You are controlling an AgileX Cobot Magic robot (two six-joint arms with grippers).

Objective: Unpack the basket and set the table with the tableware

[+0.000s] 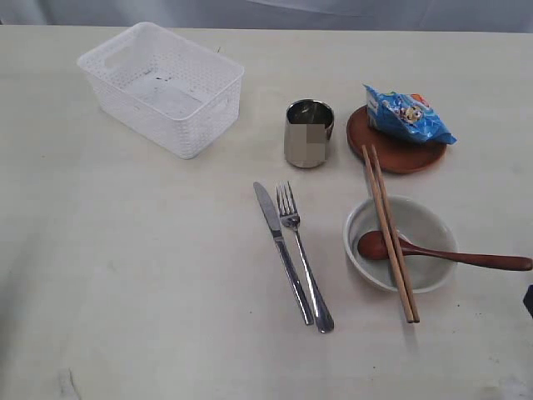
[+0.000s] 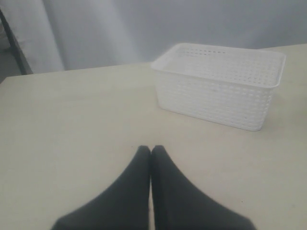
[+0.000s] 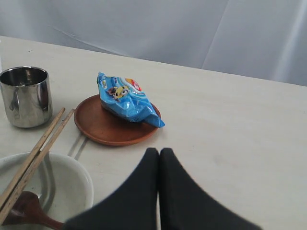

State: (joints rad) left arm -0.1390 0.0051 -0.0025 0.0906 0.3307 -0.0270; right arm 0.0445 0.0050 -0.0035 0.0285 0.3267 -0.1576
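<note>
In the exterior view the basket point(image 1: 179, 129) stands upright, mouth up, at ten o'clock on the table point(image 1: 125, 275), its long axis running from ten to four o'clock. The cup point(image 1: 308, 133) stands upright near the middle, at the basket's three o'clock and apart from it. At the cup's six o'clock the knife point(image 1: 281, 250) and fork point(image 1: 301, 254) lie side by side, both long axes running eleven to five, blade tip and tines pointing to eleven, handles to five. The plate point(image 1: 408, 157) lies flat at two o'clock with the snack packet point(image 1: 408, 112) on it. The bowl point(image 1: 430, 223) sits at the plate's six o'clock. The chopsticks point(image 1: 390, 242) lie paired across the bowl, running nearly twelve to six, their far ends reaching the plate's rim. The spoon point(image 1: 450, 254) rests its head inside the bowl, its handle pointing to three o'clock out over the rim.

The left gripper point(image 2: 150, 153) is above bare table, facing the basket, jaws pressed together with nothing between them. The right gripper point(image 3: 159, 155) faces the plate, jaws likewise pressed together on nothing.
</note>
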